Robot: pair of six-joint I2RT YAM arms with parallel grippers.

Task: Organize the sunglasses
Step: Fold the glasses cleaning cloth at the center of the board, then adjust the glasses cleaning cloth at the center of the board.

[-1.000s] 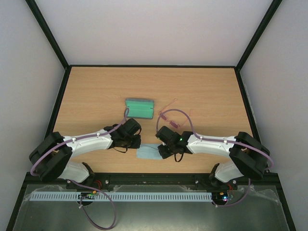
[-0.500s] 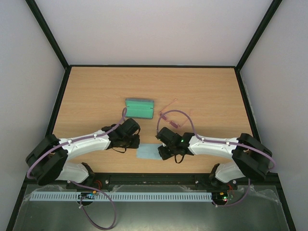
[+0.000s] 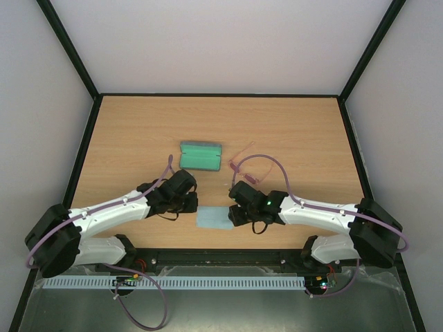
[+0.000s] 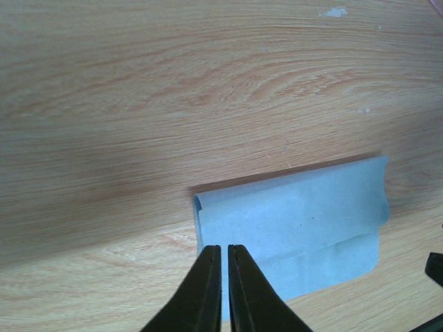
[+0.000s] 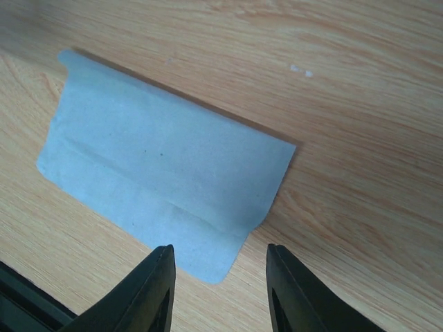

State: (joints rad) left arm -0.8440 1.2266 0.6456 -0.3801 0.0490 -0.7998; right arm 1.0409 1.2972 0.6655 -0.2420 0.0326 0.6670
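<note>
While the sunglasses (image 3: 240, 158) lie just right of the case (image 3: 201, 155), both arms hang on the near side of the case, over the cloth (image 3: 214, 217) — the right gripper (image 5: 220, 259) half open and empty, closer to them; the left gripper (image 4: 221, 252) closed. Their long axis we cannot tell; bare table (image 3: 297, 131) shows further right.

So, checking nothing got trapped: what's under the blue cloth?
The cloth lies folded flat on the wooden table; bare wood shows around it. Anything beneath is covered.
</note>
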